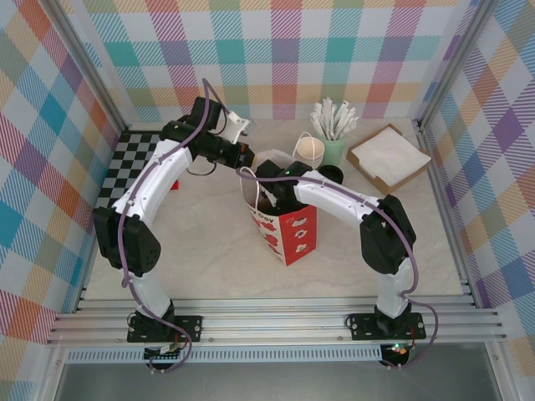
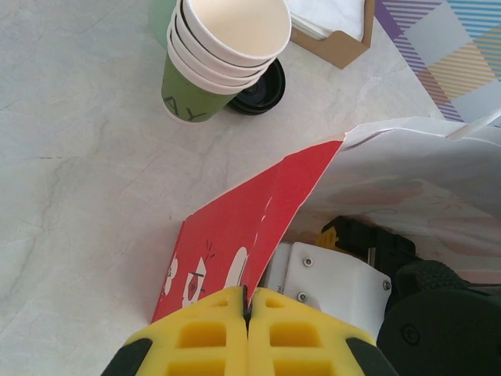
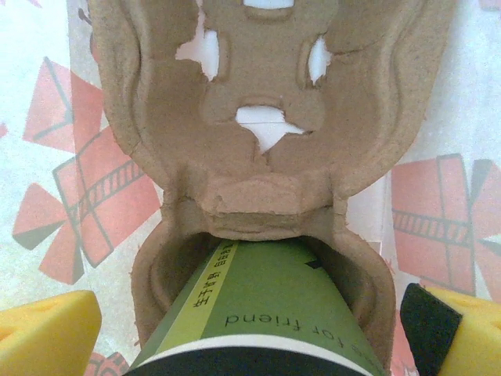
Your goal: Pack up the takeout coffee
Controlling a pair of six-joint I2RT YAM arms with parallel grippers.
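Right gripper [image 3: 250, 305] is spread wide, one finger on either side of the cup [image 3: 270, 313]; I cannot tell if they touch it. The cup's lidded end sits nearest the wrist, its long axis running straight ahead, its base seated in the carrier [image 3: 258, 102] pocket beyond, inside the bag [image 3: 59, 196]. Left gripper [image 2: 247, 317] is pinched tight on the bag's red edge.

The left claw [image 2: 246, 304] apparently pinches the red bag [image 2: 227, 235].

A stack of cream paper cups [image 2: 227, 47], the lowest 1 green outside, stands far and right of centre on the marble-look table [image 1: 209, 267]. Black lids [image 2: 262, 86] lie just beside it. To its right stands a pale green holder of white stirrers [image 1: 333, 134], then a brown tray of white napkins [image 1: 364, 172]. A checkered mat [image 1: 134, 167] lies far left.
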